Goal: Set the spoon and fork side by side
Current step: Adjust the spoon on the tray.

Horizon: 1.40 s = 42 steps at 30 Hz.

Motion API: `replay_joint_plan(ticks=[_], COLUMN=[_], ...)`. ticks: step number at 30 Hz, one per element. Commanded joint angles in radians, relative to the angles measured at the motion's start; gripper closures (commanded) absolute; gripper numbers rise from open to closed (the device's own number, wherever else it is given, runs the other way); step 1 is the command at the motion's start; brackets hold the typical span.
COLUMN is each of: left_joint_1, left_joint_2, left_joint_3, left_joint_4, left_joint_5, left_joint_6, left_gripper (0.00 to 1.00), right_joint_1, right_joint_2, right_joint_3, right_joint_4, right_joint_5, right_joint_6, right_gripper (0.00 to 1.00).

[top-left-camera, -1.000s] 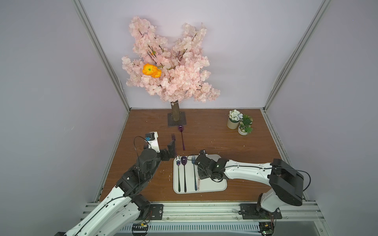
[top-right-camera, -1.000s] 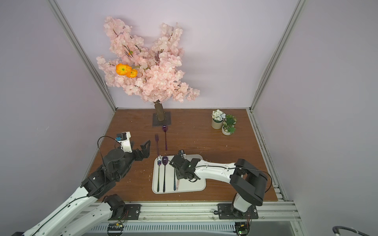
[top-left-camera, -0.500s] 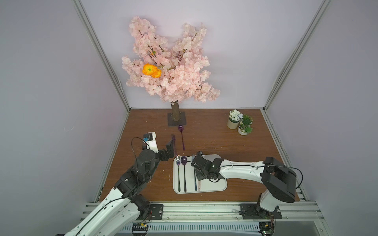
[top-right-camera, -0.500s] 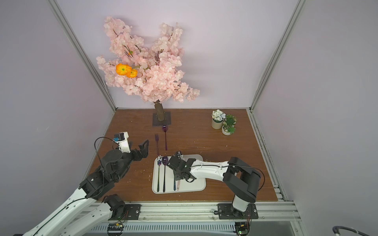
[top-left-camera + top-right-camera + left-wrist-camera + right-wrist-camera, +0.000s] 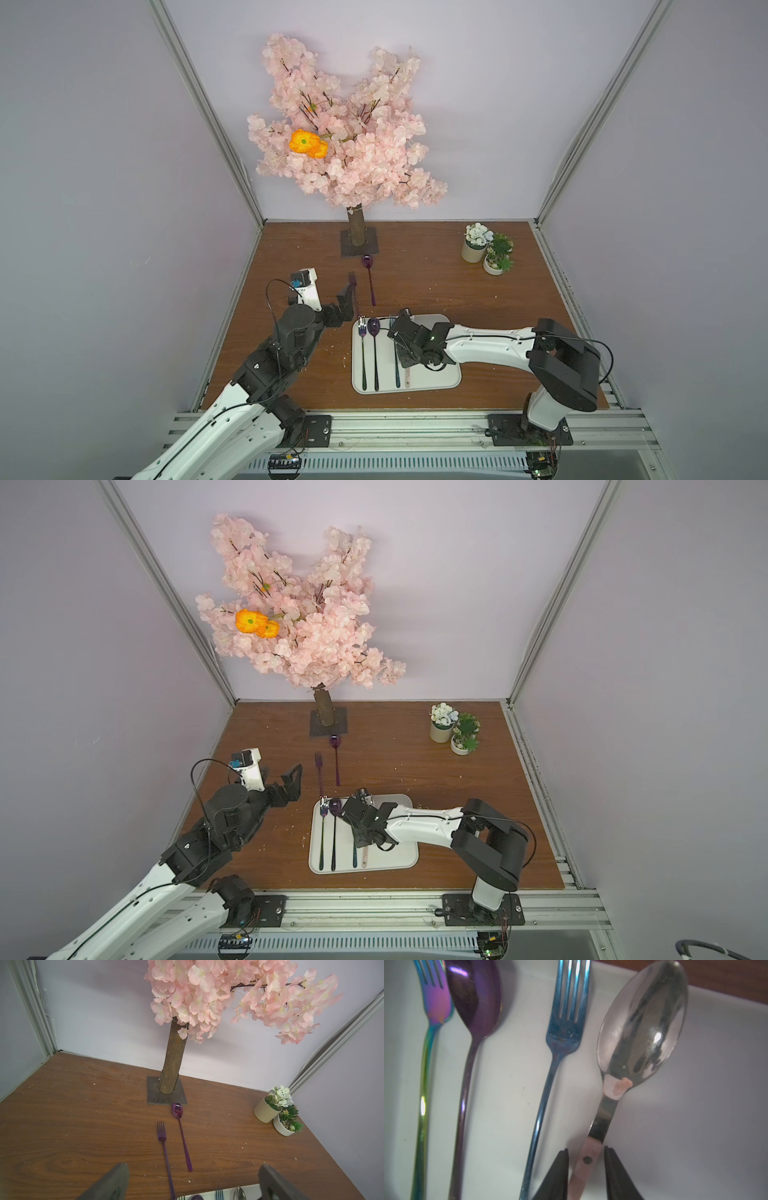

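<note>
On white tray (image 5: 428, 380), your right gripper (image 5: 586, 1167) straddles pink handle of silver spoon (image 5: 641, 1022); jaws apart, slim gap each side, not clamped. Blue fork (image 5: 566, 1022) lies just beside spoon, parallel. Left gripper (image 5: 193, 1165) hovers, jaws wide apart, near purple fork (image 5: 162, 1136) and purple spoon (image 5: 177, 1110) on table (image 5: 62, 1126).

White links (image 5: 486, 345), black joints (image 5: 561, 370), looping cables (image 5: 268, 297), black right end effector (image 5: 586, 1151)
</note>
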State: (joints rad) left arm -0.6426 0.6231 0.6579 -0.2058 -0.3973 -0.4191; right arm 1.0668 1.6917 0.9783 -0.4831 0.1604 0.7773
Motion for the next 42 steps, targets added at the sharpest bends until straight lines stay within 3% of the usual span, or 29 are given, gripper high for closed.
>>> replay_joint_plan(ticks=[1, 27, 42], left_joint_1=[0.009, 0.009, 0.009], left_joint_2=[-0.007, -0.013, -0.008], left_joint_3=[-0.011, -0.020, -0.022], left_joint_4=[-0.009, -0.003, 0.006], left_joint_5=[-0.014, -0.016, -0.006], left_joint_6=[0.000, -0.013, -0.016], left_gripper=[0.01, 0.01, 0.01], right_joint_1=[0.001, -0.005, -0.009], right_joint_2=[0.017, 0.014, -0.063], right_joint_3=[-0.012, -0.008, 0.027], right_joint_4=[0.005, 0.015, -0.025], right_joint_5=[-0.016, -0.053, 0.041], right_joint_6=[-0.015, -0.070, -0.024], right_gripper=[0.68, 0.75, 0.59])
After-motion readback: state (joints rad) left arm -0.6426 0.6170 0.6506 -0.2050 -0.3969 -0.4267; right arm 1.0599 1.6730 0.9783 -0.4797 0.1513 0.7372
